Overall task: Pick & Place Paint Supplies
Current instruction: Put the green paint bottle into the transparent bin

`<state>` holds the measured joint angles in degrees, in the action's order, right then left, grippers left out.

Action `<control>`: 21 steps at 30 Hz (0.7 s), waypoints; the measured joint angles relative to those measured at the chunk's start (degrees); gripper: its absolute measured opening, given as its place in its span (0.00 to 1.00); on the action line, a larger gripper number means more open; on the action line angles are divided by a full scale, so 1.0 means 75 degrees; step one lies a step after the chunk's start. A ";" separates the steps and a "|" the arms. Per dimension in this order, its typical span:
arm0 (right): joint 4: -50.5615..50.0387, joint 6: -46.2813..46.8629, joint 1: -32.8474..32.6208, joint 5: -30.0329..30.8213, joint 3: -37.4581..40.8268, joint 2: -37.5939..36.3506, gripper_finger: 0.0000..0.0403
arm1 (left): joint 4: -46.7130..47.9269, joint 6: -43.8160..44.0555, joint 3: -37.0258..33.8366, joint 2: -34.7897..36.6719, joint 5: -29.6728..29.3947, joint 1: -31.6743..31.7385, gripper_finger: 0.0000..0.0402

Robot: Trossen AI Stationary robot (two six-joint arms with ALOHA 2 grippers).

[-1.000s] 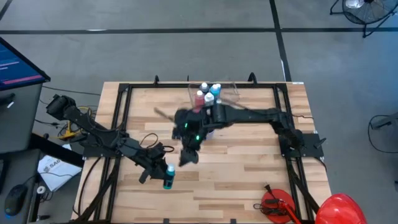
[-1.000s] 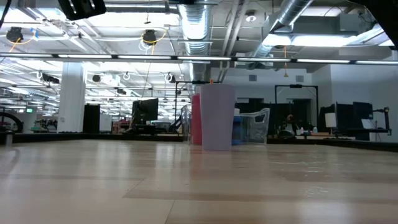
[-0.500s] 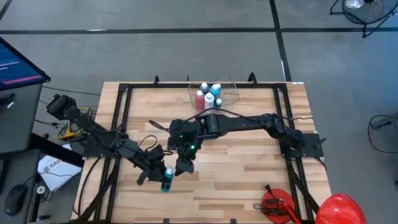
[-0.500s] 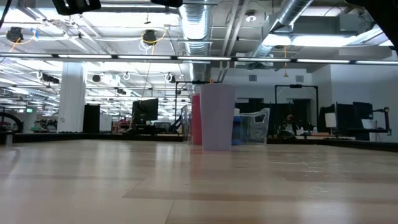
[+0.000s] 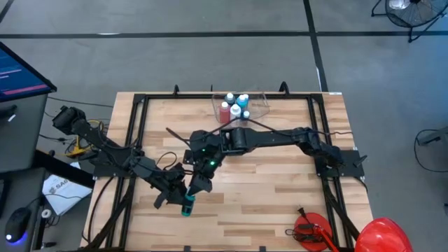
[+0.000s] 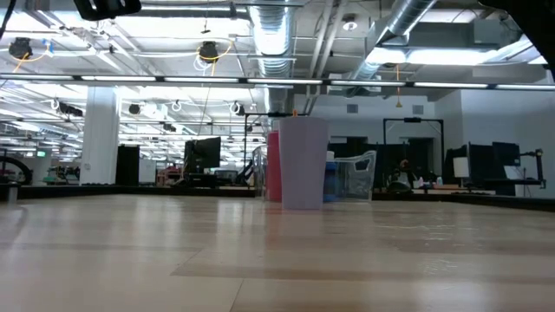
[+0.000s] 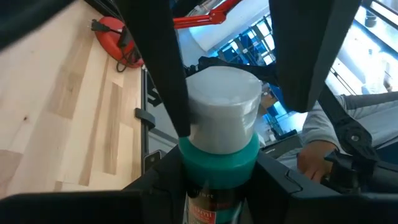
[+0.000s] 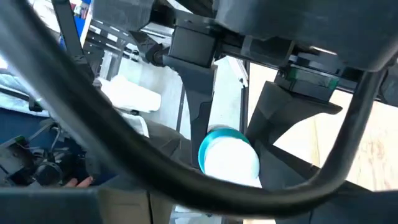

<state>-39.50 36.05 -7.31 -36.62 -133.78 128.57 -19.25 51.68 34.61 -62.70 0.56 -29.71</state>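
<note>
A teal paint bottle (image 5: 187,207) with a white cap (image 7: 224,102) is held in my left gripper (image 5: 180,196), above the table's near left part. My right gripper (image 5: 199,185) is open at the bottle's cap end. One of its fingers (image 7: 168,74) stands on each side of the cap, and I cannot tell whether they touch it. The clear tub (image 5: 257,106) at the far edge holds red, blue and white-capped bottles (image 5: 234,106). My left gripper pinches the teal bottle's body (image 7: 214,163) below the cap between its two fingers (image 7: 155,183), coming from the table's left. The bottle is lifted clear of the table, its cap end pointing away from the gripper toward the right gripper.
A pale purple cup (image 6: 303,163) stands mid-table in front of the tub in the low view. A red desk lamp stands at the near right corner. A black frame (image 5: 140,105) rims the table. A person's hand (image 7: 317,155) shows beyond the table.
My right gripper has moved a little toward the near left, to the cap end of the bottle in my left gripper. The left gripper and the bottle have stayed nearly where they were.
</note>
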 joint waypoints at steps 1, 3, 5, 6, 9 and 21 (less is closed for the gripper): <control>-0.0018 0.0000 -0.0003 0.0004 0.0002 0.0000 0.49 | 0.0004 0.0000 0.0000 -0.0003 0.0002 0.0000 0.29; -0.0013 0.0000 -0.0019 0.0023 0.0001 0.0000 0.49 | -0.0009 -0.0002 0.0000 -0.0005 0.0007 0.0000 0.29; -0.0017 0.0000 -0.0042 0.0028 0.0000 0.0000 0.49 | -0.0008 -0.0003 0.0000 -0.0006 0.0017 0.0000 0.29; -0.0018 0.0000 -0.0054 0.0029 0.0000 0.0000 0.49 | -0.0007 -0.0013 0.0000 -0.0006 0.0018 0.0008 0.29; -0.0034 0.0000 -0.0082 0.0097 0.0000 0.0000 0.49 | -0.0016 -0.0026 0.0000 -0.0006 0.0043 0.0044 0.29; -0.0068 0.0003 -0.0067 0.0181 0.0000 0.0000 0.49 | -0.0031 -0.0055 0.0000 -0.0006 -0.0015 0.0283 0.29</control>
<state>-40.01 36.07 -7.81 -35.27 -133.78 128.57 -19.48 51.27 34.61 -62.74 0.45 -27.59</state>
